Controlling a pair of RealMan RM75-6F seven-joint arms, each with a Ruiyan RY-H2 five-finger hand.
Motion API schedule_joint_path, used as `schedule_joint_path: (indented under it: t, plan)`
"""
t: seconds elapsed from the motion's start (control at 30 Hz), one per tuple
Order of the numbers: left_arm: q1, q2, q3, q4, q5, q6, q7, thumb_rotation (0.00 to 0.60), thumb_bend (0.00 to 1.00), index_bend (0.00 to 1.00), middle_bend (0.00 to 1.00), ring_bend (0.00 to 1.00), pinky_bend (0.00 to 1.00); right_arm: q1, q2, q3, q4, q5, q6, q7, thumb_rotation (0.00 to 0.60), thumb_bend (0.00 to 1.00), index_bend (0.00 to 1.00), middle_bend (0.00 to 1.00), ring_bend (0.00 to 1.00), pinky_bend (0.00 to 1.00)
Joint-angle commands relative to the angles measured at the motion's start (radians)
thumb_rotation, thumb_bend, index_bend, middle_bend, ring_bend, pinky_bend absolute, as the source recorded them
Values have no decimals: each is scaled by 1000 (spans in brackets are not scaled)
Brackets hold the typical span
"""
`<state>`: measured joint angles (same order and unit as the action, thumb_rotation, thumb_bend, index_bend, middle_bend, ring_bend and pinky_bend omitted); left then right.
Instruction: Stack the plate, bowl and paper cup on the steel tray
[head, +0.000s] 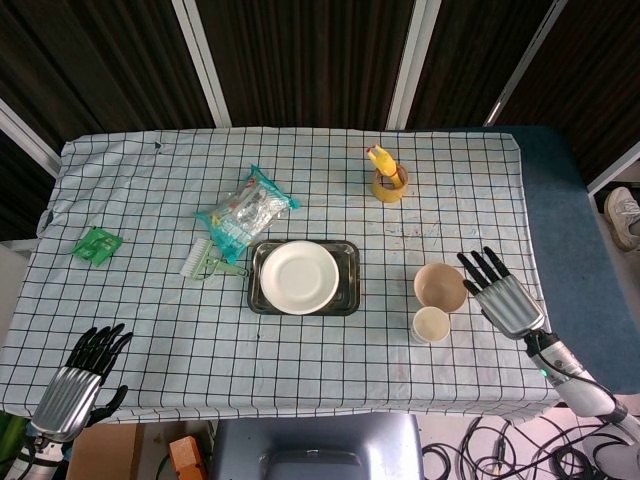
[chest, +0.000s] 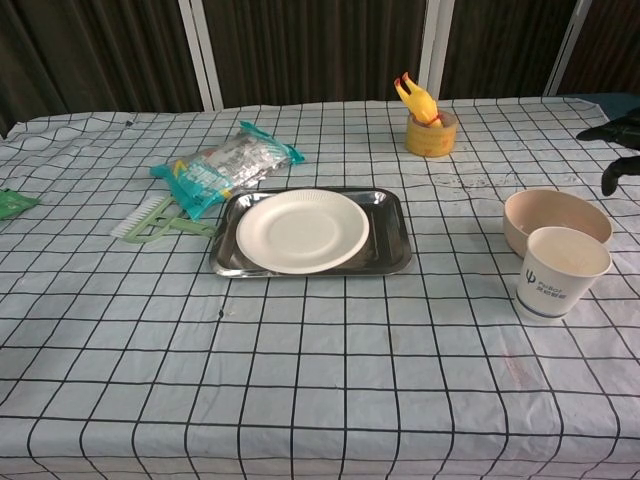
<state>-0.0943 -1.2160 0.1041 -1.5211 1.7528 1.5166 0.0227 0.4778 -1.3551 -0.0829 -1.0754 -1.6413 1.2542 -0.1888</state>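
The white plate (head: 299, 277) already lies in the steel tray (head: 350, 262) near the middle of the checked tablecloth (head: 150, 320), so the bowl (head: 439, 285) and the paper cup (head: 431, 325) are what remain to be stacked. Both stand on the cloth well to the right of the tray, the cup just in front of the bowl and close beside it, and both look empty in the chest view. The right hand (head: 503, 298) hovers just to the right of the bowl, fingers spread and straight, holding nothing and touching neither vessel; only its dark fingertips show at the right edge of the chest view. The bowl therefore lies directly to that hand's left, with the tray further along the same line, so a leftward reach meets the bowl first. The left hand (head: 76, 382) sits off the near left corner of the table, fingers apart and empty, well away from everything that matters. By this layout the right hand is plainly the one to take the bowl next.
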Motion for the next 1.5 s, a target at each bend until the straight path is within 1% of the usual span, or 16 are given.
schedule_joint_path:
  t: [0.03, 0.33, 0.5, 0.83, 0.97, 1.03, 1.23, 1.5]
  plan:
    - [1, 0, 0, -1, 0, 3, 1, 600, 381, 0, 3, 0, 13, 1, -74, 6, 71, -7, -15, 62, 600, 175, 361, 0, 0, 0]
    - [1, 0, 1, 0, 4, 6, 2, 600, 381, 0, 4, 0, 14, 7, -148, 6, 162, -24, -26, 121, 600, 174, 393, 0, 0, 0]
    - [2, 1, -1, 0, 2, 9, 1, 600, 381, 0, 4, 0, 14, 13, -171, 5, 200, -26, -44, 141, 600, 178, 482, 0, 0, 0]
    - [3, 0, 0, 0, 1, 11, 2, 600, 380, 0, 4, 0, 13, 23, -205, 15, 247, -26, -51, 177, 600, 335, 564, 0, 0, 0]
    - [3, 2, 0, 1, 2, 14, -3, 600, 380, 0, 4, 0, 14, 23, -217, 14, 263, -25, -57, 186, 600, 350, 608, 0, 0, 0]
    - [4, 2, 0, 2, 3, 15, -4, 600, 380, 0, 4, 0, 14, 23, -223, 13, 269, -25, -59, 189, 600, 356, 630, 0, 0, 0]
    - [6, 3, 0, 3, 3, 19, -7, 600, 380, 0, 4, 0, 14, 24, -227, 23, 277, -23, -42, 193, 600, 368, 647, 0, 0, 0]
    - [6, 3, 1, 3, 7, 22, -8, 600, 381, 0, 5, 0, 14, 45, -206, 65, 226, -7, -19, 169, 600, 369, 648, 0, 0, 0]
